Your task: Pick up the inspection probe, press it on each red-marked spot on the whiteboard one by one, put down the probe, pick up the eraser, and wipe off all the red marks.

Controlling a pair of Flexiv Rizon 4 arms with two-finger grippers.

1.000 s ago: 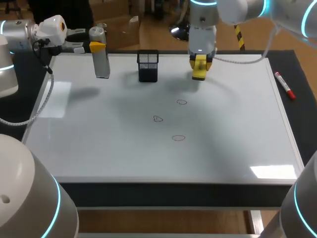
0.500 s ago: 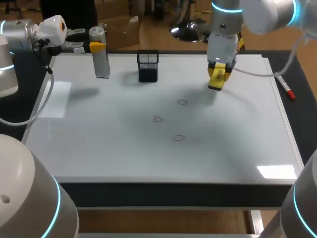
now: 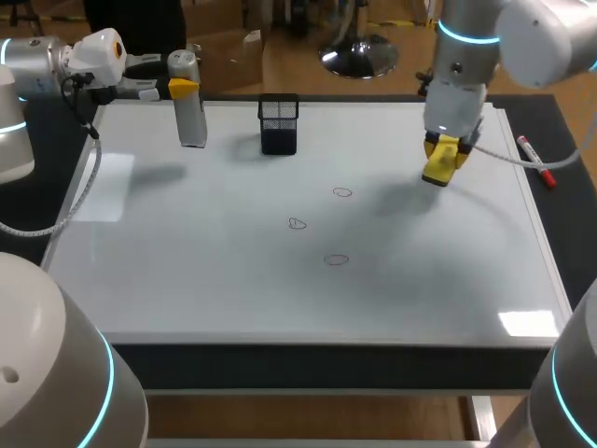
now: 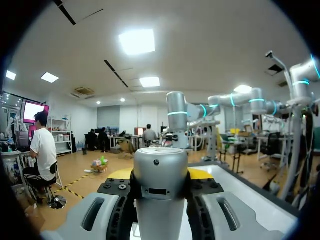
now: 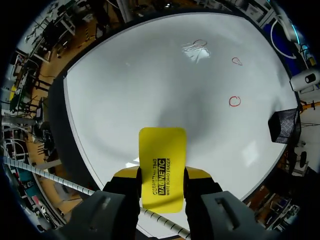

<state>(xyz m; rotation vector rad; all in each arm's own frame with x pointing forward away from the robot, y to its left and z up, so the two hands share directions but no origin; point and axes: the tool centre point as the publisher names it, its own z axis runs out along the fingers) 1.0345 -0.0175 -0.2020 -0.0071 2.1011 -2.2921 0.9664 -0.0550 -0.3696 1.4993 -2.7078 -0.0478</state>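
Note:
A grey cylindrical inspection probe [image 3: 191,117] hangs upright over the whiteboard's [image 3: 187,261] far left corner, with my left gripper [image 3: 183,89] shut on its top. In the left wrist view the probe [image 4: 160,185] fills the gap between the fingers. My right gripper [image 3: 444,149] is shut on the yellow eraser [image 3: 440,165], above the board's right half and to the right of the marks. Three small red marks [image 3: 342,192] [image 3: 297,223] [image 3: 337,259] sit mid-board. The right wrist view shows the eraser [image 5: 161,165] held above bare board, with the red marks [image 5: 234,101] ahead of it.
A black mesh holder [image 3: 279,123] stands at the board's far edge, between the two grippers. A red marker [image 3: 535,161] lies on the dark table to the right of the board.
My right arm has carried the eraser rightward and nearer the front, away from the mesh holder. The left arm and probe have stayed put.

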